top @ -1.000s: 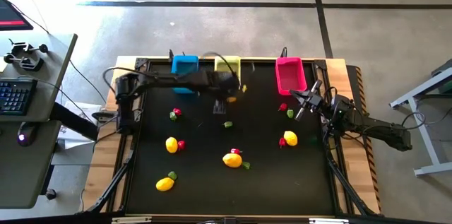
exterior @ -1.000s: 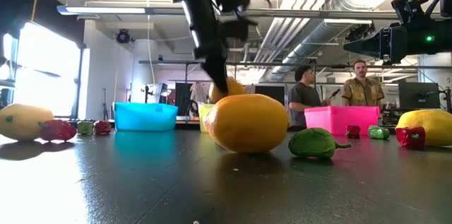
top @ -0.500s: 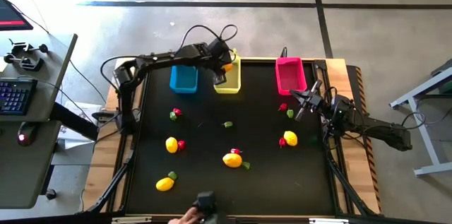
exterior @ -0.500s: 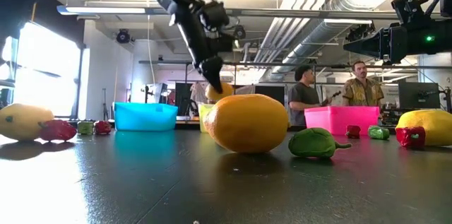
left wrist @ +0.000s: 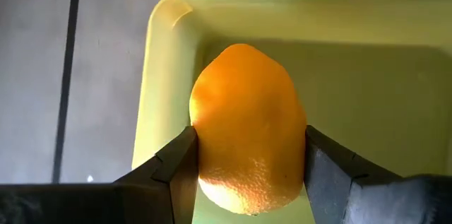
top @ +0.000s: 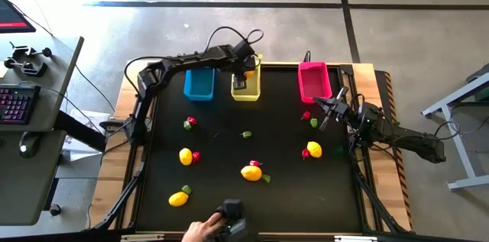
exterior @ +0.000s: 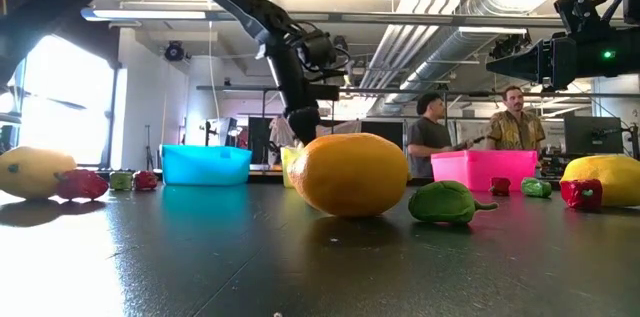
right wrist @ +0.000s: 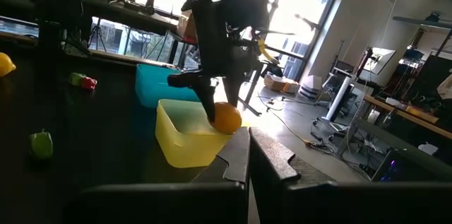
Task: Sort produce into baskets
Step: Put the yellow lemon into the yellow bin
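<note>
My left gripper (top: 243, 80) hangs over the yellow basket (top: 255, 89) at the table's far edge, shut on a yellow-orange lemon (left wrist: 247, 150). The lemon also shows in the right wrist view (right wrist: 227, 118), at the level of the basket's rim (right wrist: 185, 139). The blue basket (top: 199, 84) stands left of the yellow one and the pink basket (top: 314, 82) right of it. Several lemons (top: 251, 172), red bits (top: 195, 156) and green bits (top: 246, 133) lie on the black table. My right gripper (top: 327, 109) waits shut and empty near the pink basket. My left gripper pinches the lemon's two opposite sides (left wrist: 201, 157) between its two fingers (left wrist: 321, 167), across the lemon's width. The fingers come from above, pointing down. The lemon hangs in the yellow basket's open top; whether it touches the basket's floor I cannot tell.
A person's hand (top: 200, 232) with a dark object (top: 233, 221) reaches in at the table's near edge. A lemon (exterior: 350, 172) and a green bit (exterior: 445, 202) lie close before the low camera. Two people stand in the room behind (exterior: 515, 127).
My left gripper, still shut on the lemon, has gone toward the table's far edge and down, from beside the yellow basket to over its open top. A person's hand has come in at the near edge.
</note>
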`<state>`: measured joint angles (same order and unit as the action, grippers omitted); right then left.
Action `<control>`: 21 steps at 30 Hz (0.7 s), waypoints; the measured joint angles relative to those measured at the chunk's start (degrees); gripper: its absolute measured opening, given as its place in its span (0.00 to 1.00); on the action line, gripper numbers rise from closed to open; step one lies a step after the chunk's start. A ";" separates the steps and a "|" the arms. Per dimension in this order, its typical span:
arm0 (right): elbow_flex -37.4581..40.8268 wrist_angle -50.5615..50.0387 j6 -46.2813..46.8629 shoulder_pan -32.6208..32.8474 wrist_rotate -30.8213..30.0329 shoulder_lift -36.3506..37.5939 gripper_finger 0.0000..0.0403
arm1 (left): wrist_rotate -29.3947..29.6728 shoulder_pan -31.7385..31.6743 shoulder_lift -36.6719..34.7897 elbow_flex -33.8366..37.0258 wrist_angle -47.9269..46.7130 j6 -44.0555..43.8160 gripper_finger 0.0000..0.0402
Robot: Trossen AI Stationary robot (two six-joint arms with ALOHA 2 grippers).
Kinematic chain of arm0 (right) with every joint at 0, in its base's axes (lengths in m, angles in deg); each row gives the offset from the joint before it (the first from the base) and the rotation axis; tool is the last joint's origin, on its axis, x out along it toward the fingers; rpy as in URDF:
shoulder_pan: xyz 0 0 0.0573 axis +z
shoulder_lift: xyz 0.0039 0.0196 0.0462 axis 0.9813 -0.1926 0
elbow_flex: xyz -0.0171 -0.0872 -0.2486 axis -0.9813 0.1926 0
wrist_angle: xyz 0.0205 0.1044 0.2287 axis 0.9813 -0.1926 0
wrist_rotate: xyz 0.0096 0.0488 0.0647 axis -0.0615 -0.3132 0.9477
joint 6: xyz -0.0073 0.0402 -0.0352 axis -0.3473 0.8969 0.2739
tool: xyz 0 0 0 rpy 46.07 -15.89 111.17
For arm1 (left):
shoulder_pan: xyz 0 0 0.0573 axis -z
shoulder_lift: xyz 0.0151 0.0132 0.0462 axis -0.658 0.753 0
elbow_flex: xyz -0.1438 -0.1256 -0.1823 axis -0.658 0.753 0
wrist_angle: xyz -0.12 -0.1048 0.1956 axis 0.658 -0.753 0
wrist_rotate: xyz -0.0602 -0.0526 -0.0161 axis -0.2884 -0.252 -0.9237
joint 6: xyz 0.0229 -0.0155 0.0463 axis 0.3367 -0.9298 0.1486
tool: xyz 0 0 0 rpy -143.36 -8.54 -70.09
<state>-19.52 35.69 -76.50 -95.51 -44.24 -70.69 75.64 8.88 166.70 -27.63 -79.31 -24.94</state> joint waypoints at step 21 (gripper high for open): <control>0.00 -0.01 0.00 0.01 0.00 0.00 0.00 | -3.58 -2.34 0.97 -0.44 0.85 6.42 0.43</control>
<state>-19.52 35.68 -76.50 -95.50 -44.24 -70.69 72.06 6.54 167.66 -28.07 -78.46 -18.52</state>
